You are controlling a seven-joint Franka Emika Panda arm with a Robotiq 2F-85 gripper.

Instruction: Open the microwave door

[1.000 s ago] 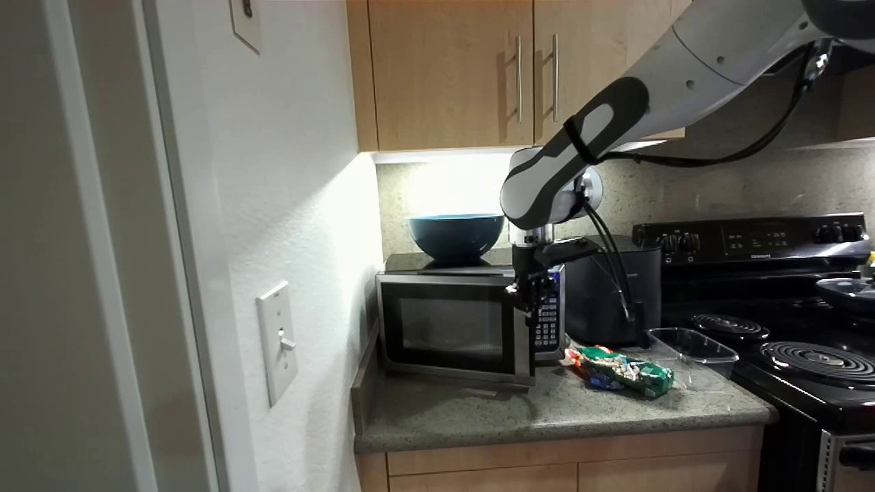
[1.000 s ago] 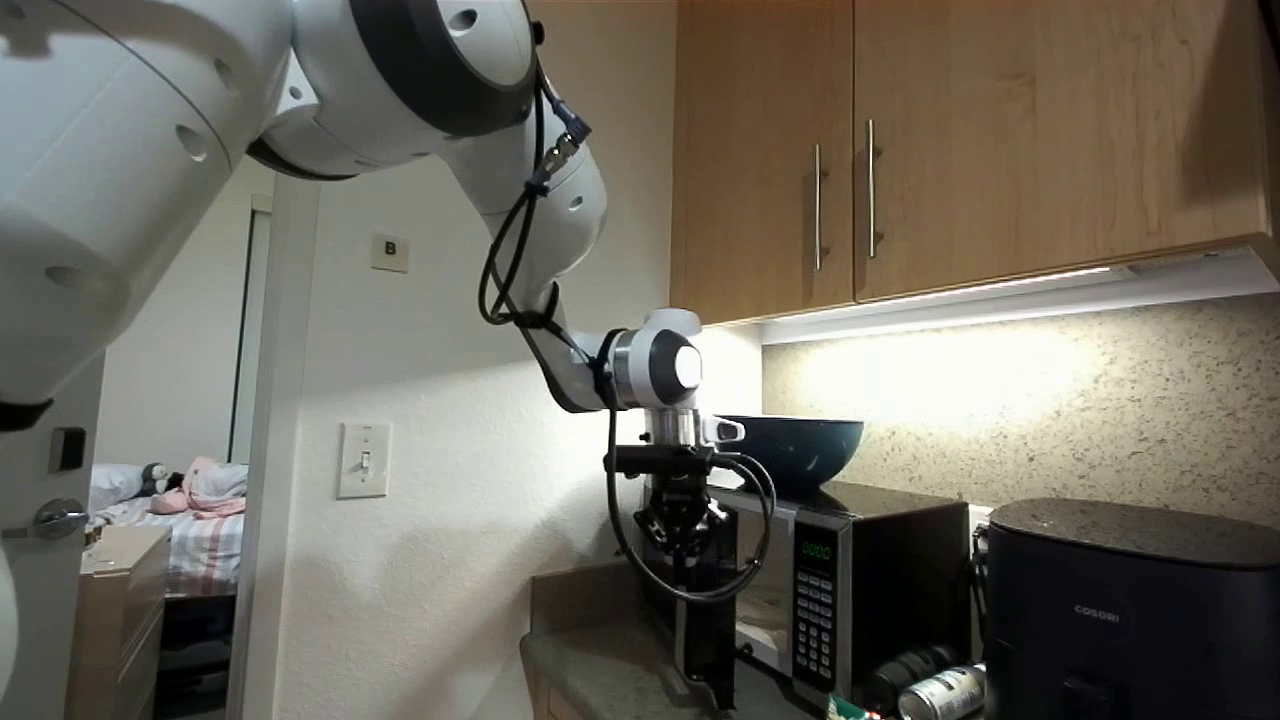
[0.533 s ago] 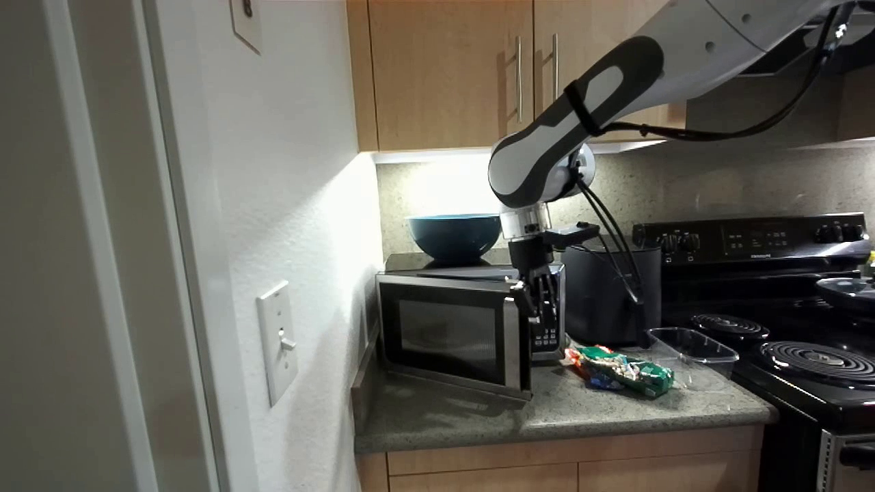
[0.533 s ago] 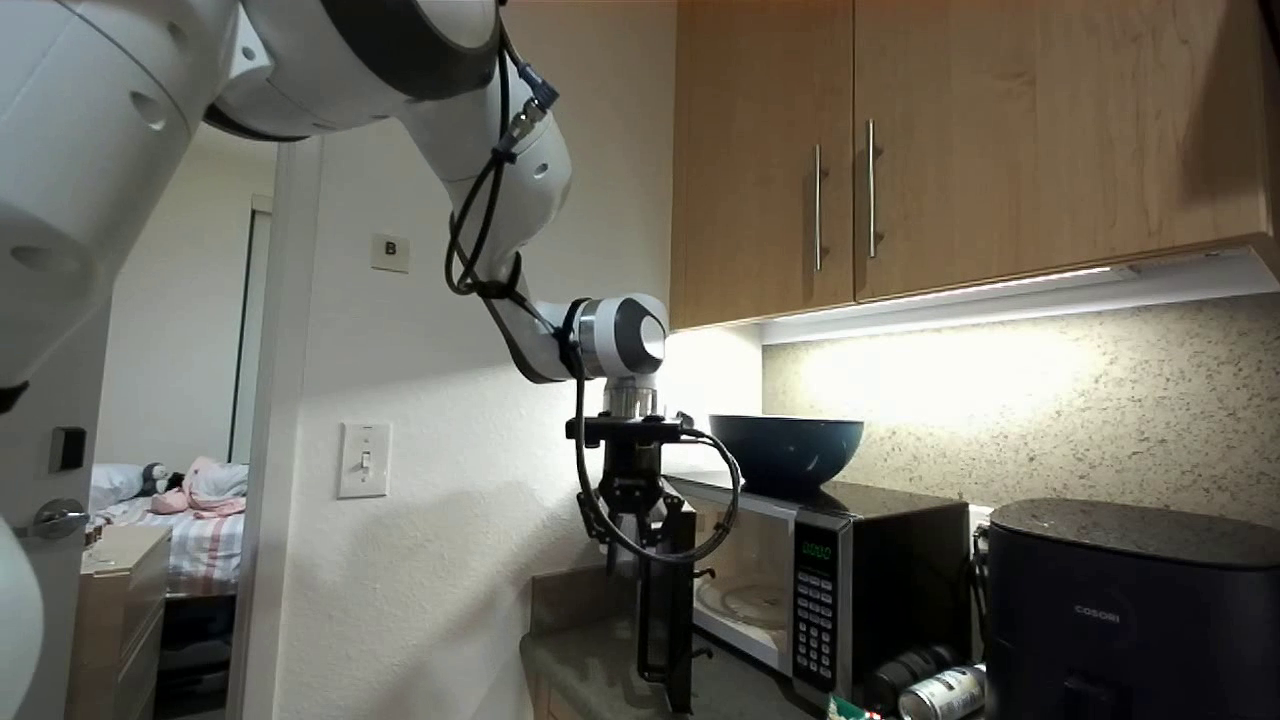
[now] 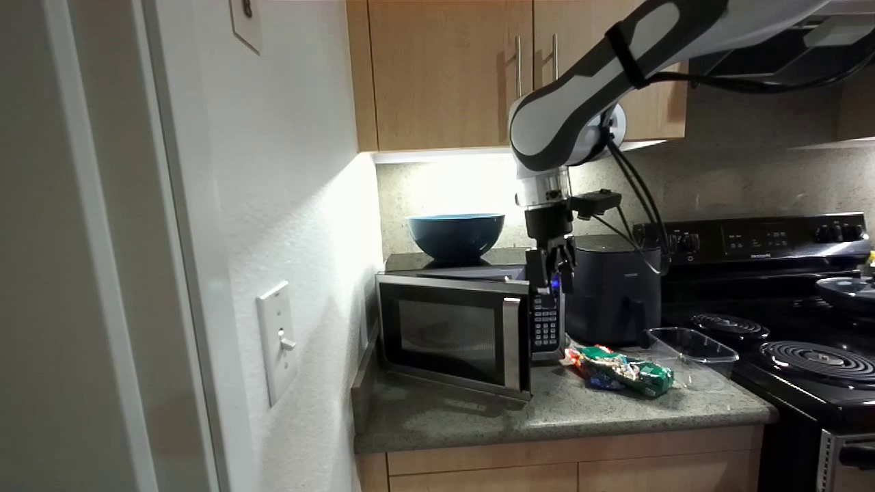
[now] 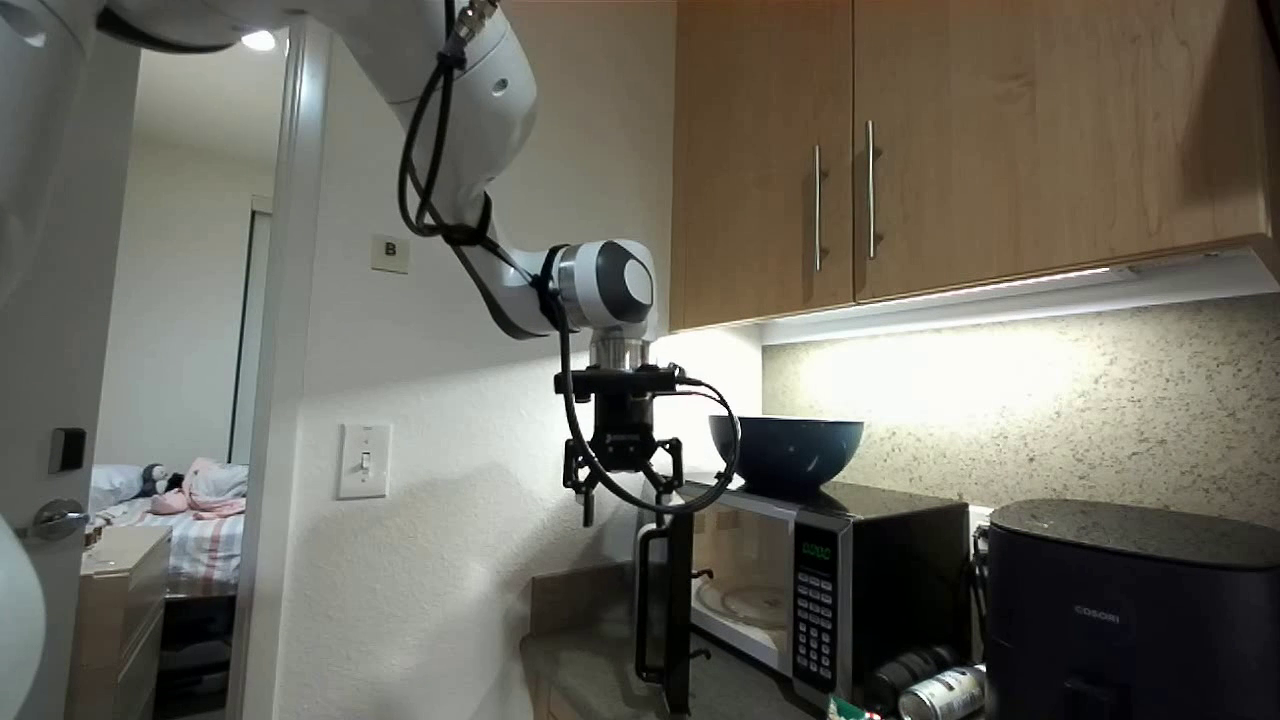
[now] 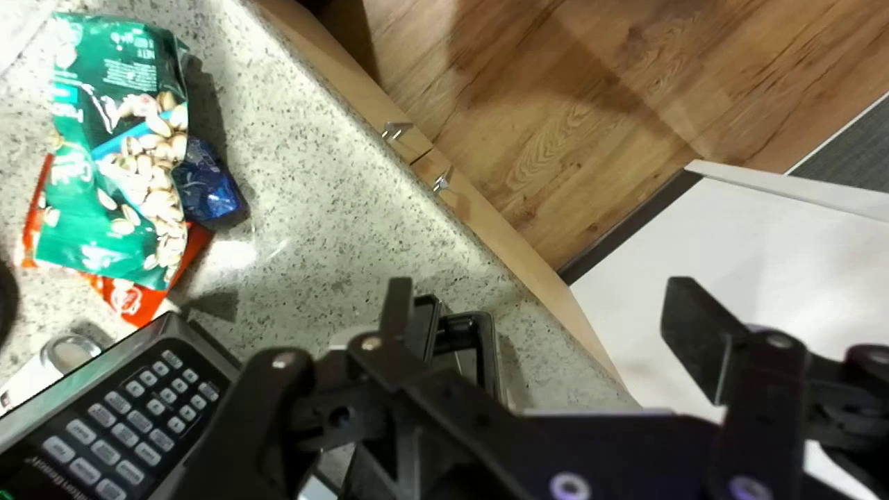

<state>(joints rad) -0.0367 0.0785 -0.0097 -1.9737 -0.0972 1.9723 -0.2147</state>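
Note:
The microwave [image 6: 895, 590] stands on the counter, its lit interior partly showing in an exterior view. Its silver-framed microwave door [image 5: 448, 335] is swung partway out from the body, hinged on the wall side. A long vertical handle [image 6: 642, 605] runs along the door's free edge. My gripper [image 6: 626, 515] points down at the level of the door's top edge, fingers spread wide and nothing gripped. In the wrist view my gripper [image 7: 538, 298] is open, and the handle [image 7: 479, 340] appears below, close to the left fingertip [image 7: 398, 305]. Whether that finger touches the door I cannot tell.
A blue bowl [image 5: 456, 236] sits on top of the microwave. Snack bags [image 5: 618, 370], a clear plastic tub [image 5: 692, 345] and a black air fryer [image 6: 1130, 610] are to the right, then a stove [image 5: 786, 321]. A white wall [image 5: 294, 205] closes off the hinge side.
The door swung farther outward during the first half second, then stayed put. My gripper has opened off the handle and risen above it, and the arm has lifted.

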